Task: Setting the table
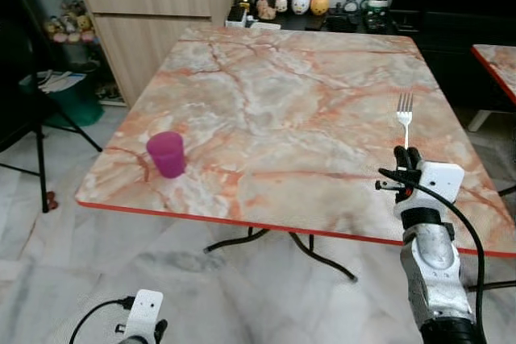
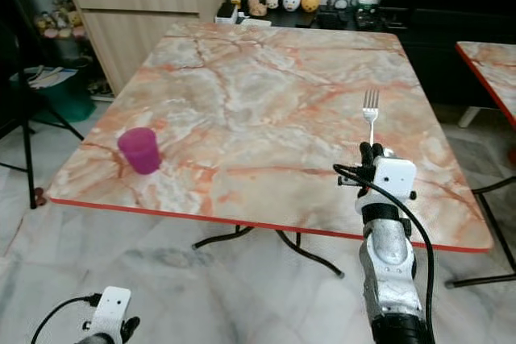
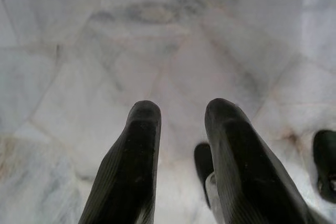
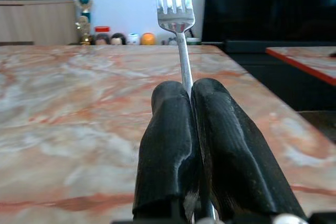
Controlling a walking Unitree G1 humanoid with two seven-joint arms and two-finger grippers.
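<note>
Marble tabletop (image 1: 306, 94) carries a purple cup (image 1: 167, 153) near-left; right pincer (image 1: 406, 153) clamps a fork (image 1: 404, 113) near-right. Left pincer (image 3: 181, 129) hangs apart over the floor (image 3: 79, 51).

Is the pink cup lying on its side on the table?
No, the pink cup stands upright near the left edge of the marble table.

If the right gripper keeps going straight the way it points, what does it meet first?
Nothing close: the right gripper, shut on the fork, points across bare marble table. The jars at the far edge lie roughly ahead, though depth is unclear.
</note>
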